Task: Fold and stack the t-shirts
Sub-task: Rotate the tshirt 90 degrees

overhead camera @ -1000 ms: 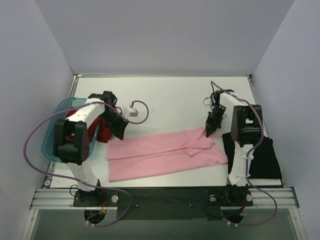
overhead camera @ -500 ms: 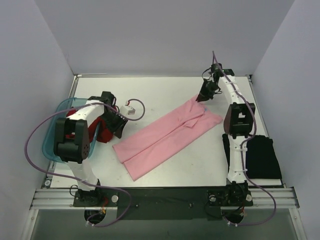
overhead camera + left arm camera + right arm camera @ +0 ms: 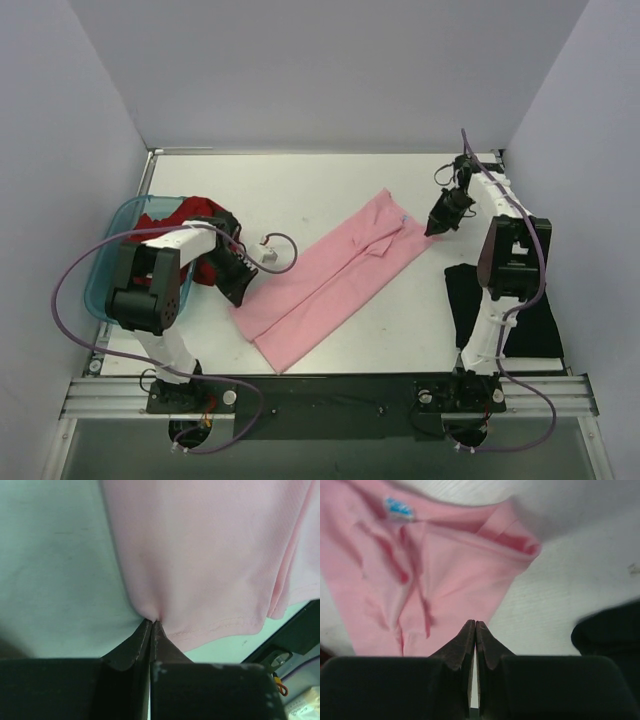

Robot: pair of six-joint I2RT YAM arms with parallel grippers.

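Shirts first, from the top camera: pink shirt (image 3: 335, 275) lies as a long folded strip slanting across the table (image 3: 300, 180). Red shirt (image 3: 165, 222) is left of it, heaped in the bin (image 3: 105, 270). Black shirt (image 3: 530, 325) is right of it, partly behind the right arm. Left claw (image 3: 240, 292) sits at the pink shirt's left edge, toward its near end — right claw (image 3: 436, 226) hangs just off its far right corner.

Left wrist cam: left claw (image 3: 152, 622) is clenched on the pink shirt (image 3: 200, 555), cloth puckering at the tips just above the hem.

Right wrist cam: right claw (image 3: 474, 625) is pinched closed with nothing in it, tips just by the pink shirt's (image 3: 445, 570) edge — black shirt (image 3: 612, 630) off to the right.
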